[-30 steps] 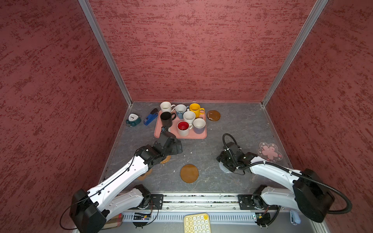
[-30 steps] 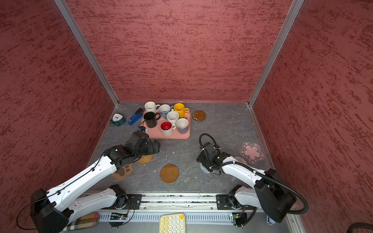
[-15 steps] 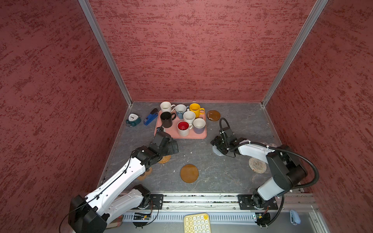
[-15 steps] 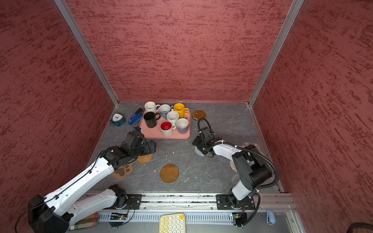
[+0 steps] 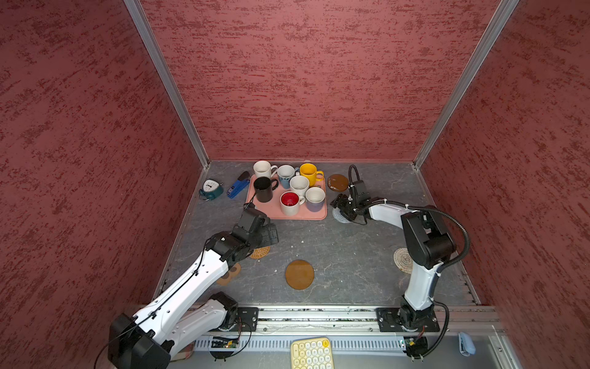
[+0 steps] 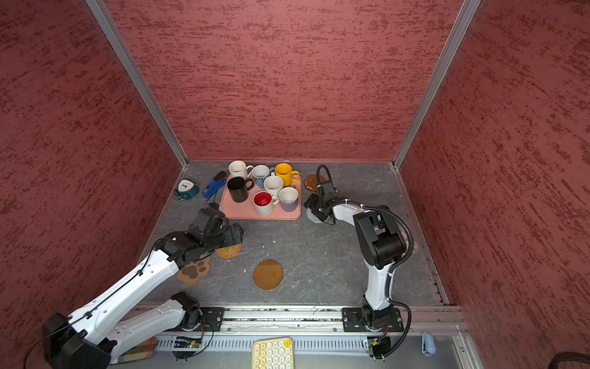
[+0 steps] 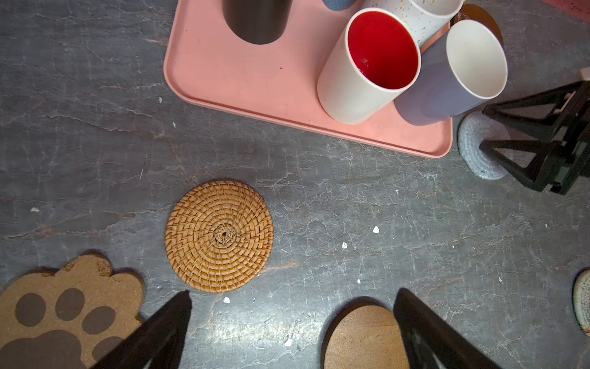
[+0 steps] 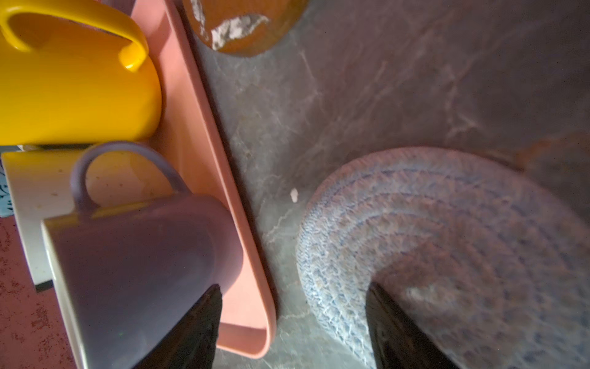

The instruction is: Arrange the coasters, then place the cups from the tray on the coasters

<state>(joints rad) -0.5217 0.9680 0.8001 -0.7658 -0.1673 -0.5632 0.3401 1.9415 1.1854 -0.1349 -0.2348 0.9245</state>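
Several cups stand on the salmon tray [image 5: 281, 213] at the back, among them black [image 5: 263, 189], yellow [image 5: 308, 172], red-lined white [image 7: 367, 70] and lavender [image 8: 143, 265]. My left gripper [image 7: 292, 292] hangs open over bare table between the rattan coaster [image 7: 219, 236], the paw-print coaster [image 7: 64, 313] and an amber disc [image 5: 299, 274]. My right gripper [image 8: 293, 287] is open at the tray's near right corner, one finger over the lavender cup and the other over the grey crochet coaster [image 8: 447, 239]. A second amber disc [image 5: 337, 182] lies beside the tray. A beige woven coaster [image 5: 403, 260] lies at the right.
A teal clock [image 5: 209, 188] and a blue stapler [image 5: 238, 187] lie left of the tray. The pale yellow keypad [image 5: 311, 353] sits beyond the front rail. Red walls close in the left, back and right sides.
My right gripper has swung from the front middle back to the tray's right corner, and the grey crochet coaster has come along with it. The left gripper has edged slightly left and toward the front.
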